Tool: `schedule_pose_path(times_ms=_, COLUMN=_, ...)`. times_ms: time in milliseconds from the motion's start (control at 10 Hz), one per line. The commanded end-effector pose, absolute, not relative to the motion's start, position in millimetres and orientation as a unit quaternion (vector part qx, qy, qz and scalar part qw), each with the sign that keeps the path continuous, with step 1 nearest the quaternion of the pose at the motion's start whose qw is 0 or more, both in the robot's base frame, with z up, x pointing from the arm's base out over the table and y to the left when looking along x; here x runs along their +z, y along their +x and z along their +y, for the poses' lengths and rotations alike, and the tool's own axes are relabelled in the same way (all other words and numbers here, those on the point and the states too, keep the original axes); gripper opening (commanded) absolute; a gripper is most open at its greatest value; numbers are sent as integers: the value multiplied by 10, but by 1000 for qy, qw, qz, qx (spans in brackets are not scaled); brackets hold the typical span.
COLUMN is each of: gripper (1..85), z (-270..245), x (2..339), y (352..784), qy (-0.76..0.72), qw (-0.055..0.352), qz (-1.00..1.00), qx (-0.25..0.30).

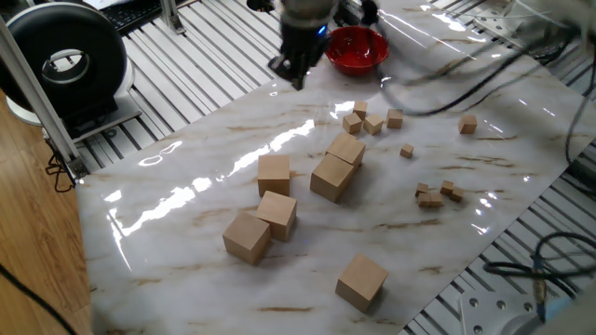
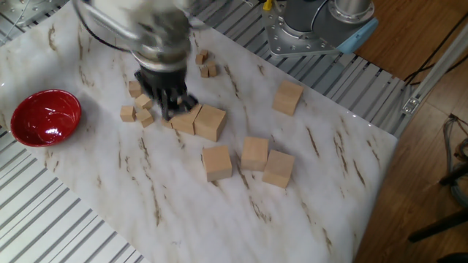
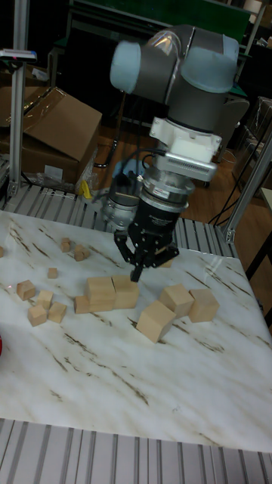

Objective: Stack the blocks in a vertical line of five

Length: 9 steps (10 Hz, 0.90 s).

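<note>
Several large tan blocks lie singly on the marble table [image 1: 186, 186], none stacked. Two touch side by side [image 1: 345, 149] [image 1: 331, 177], seen also in the other fixed view [image 2: 186, 118] [image 2: 210, 122] and the tall view [image 3: 100, 293] [image 3: 125, 291]. A loose group sits nearer the front [image 1: 274, 174] [image 1: 277, 213] [image 1: 247, 236], and one lies apart [image 1: 361, 281] [image 2: 288, 97]. My gripper [image 3: 137, 274] hangs above the table beside the touching pair, fingers drawn together to a point with nothing in them. It is motion-blurred in both fixed views [image 1: 294, 74] [image 2: 170, 108].
A red bowl [image 1: 357, 48] [image 2: 44, 117] stands at one table corner. Tiny wooden cubes are scattered in clusters [image 1: 365, 119] [image 1: 438, 194] [image 2: 139, 106] [image 3: 41, 306]. Slatted metal frame surrounds the table, and cables [image 1: 466, 84] trail over the far side.
</note>
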<state>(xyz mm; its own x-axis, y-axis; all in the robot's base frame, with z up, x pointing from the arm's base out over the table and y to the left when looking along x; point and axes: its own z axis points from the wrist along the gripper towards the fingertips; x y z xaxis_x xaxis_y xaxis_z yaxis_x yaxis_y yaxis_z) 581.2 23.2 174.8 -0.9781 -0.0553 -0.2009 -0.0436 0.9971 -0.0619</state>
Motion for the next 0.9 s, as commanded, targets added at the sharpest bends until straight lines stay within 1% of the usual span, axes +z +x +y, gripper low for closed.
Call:
schedule_pose_path(times_ms=0, gripper=10, z=403, x=1721, y=5908, qy=-37, qw=165, qz=986, qx=-4)
schedule_pose_path(times_ms=100, gripper=10, z=254, x=1781, y=5958, qy=-57, qw=153, qz=986, qx=-36)
schedule_pose_path(times_ms=300, gripper=10, z=317, x=1876, y=5914, qy=-64, qw=126, qz=990, qx=-28)
schedule_pose_path(times_ms=500, gripper=10, z=191, x=1867, y=5878, qy=-78, qw=105, qz=991, qx=-38)
schedule_pose_path(times_ms=600, gripper=10, z=151, x=1858, y=5816, qy=-72, qw=89, qz=992, qx=-44)
schedule_pose_path(times_ms=700, gripper=10, z=399, x=1823, y=5653, qy=-27, qw=60, qz=998, qx=9)
schedule_pose_path(times_ms=800, gripper=10, z=444, x=1814, y=5588, qy=-20, qw=44, qz=999, qx=26)
